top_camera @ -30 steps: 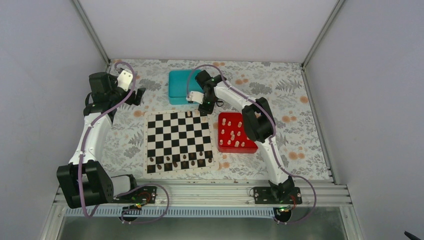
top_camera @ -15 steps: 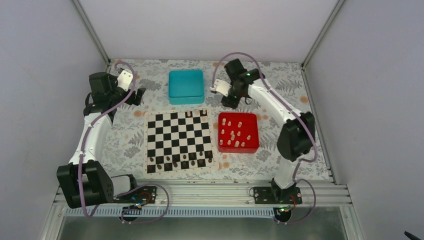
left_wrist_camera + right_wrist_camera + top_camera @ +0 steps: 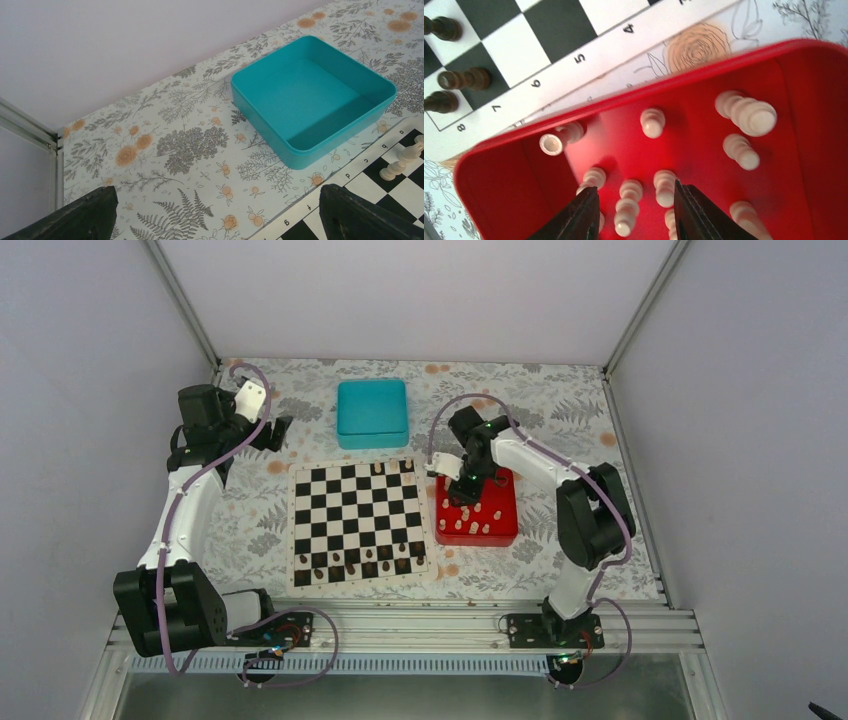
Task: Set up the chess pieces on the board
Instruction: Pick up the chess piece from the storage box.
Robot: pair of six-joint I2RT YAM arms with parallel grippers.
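Note:
The checkered board (image 3: 358,522) lies mid-table with a few cream pieces at its far edge (image 3: 378,469) and a row of dark pieces along its near edge. Several cream chess pieces (image 3: 467,518) stand and lie in the red tray (image 3: 502,532). My right gripper (image 3: 457,488) hangs open over the tray's far left part. In the right wrist view its jaws stand apart around two cream pieces (image 3: 630,200), holding nothing. My left gripper (image 3: 268,430) is open and empty at the far left. Its wrist view shows a cream piece (image 3: 399,164) on the board corner (image 3: 400,200).
An empty teal box (image 3: 372,412) sits behind the board, also in the left wrist view (image 3: 312,95). White walls close off the back and sides. Dark brown pieces (image 3: 466,79) show on the board edge in the right wrist view.
My right arm swung from the board's far edge near the teal box out to the right, then down over the red tray. The left arm has not moved.

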